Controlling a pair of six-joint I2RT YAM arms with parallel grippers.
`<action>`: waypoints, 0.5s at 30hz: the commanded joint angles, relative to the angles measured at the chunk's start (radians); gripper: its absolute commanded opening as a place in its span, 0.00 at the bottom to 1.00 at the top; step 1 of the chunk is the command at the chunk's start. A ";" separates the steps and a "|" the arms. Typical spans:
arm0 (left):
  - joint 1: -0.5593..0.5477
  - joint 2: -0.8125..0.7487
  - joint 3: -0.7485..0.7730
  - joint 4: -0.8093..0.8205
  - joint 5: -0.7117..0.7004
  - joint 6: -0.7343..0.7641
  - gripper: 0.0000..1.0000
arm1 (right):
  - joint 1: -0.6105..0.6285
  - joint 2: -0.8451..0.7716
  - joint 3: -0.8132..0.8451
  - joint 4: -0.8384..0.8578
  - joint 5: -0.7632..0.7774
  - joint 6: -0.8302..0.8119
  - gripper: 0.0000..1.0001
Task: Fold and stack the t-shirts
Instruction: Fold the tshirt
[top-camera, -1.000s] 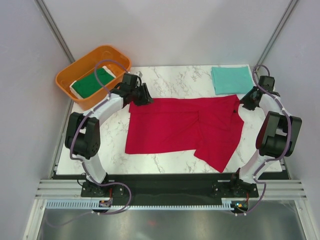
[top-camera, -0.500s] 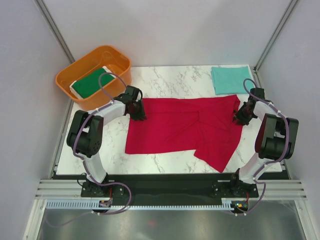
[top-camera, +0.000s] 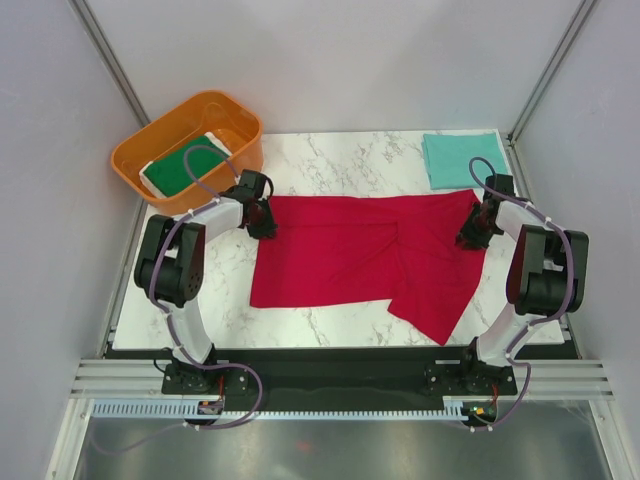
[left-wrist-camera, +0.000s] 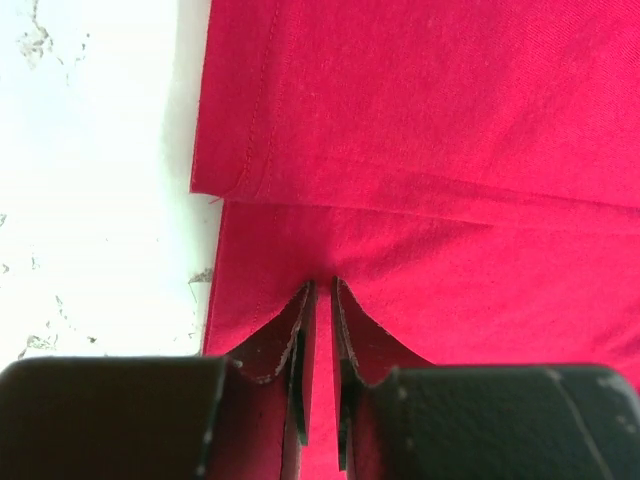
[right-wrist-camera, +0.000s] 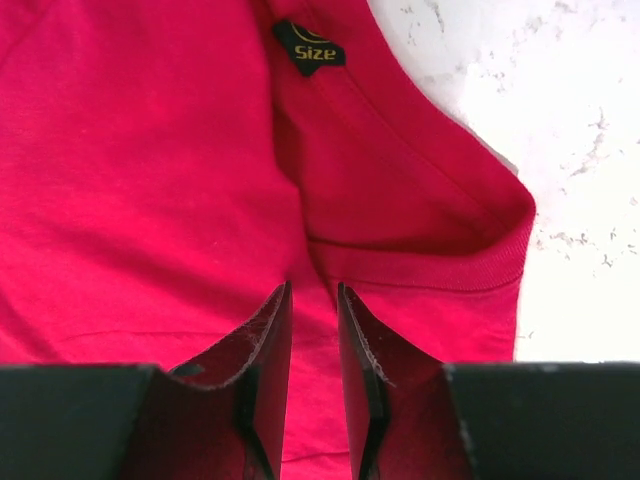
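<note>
Top external view is centred on the red t-shirt (top-camera: 360, 255), spread on the table (top-camera: 340, 160) and judged soft, light and limp, best taken at its far edge, where left tool (top-camera: 265, 228) is clamped on a pinch of it and right tool is still part open.

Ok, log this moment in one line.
stage: grasp | left claw: pinching bright red cloth t-shirt | right claw: still part open at its collar

The left arm (top-camera: 215, 215) and right arm (top-camera: 522, 212) are white with black joints (top-camera: 170, 265), purple cables (top-camera: 207, 148), dark tool fingers (left-wrist-camera: 270, 345)
</note>
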 joint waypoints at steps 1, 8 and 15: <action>0.005 0.043 0.020 -0.003 -0.054 0.014 0.18 | 0.009 0.031 0.012 0.016 0.033 -0.022 0.32; 0.005 0.056 0.019 -0.008 -0.096 0.021 0.18 | 0.012 0.043 0.010 0.019 0.056 -0.023 0.18; 0.005 0.054 0.022 -0.017 -0.143 0.032 0.19 | 0.012 0.011 0.029 0.014 0.087 -0.019 0.00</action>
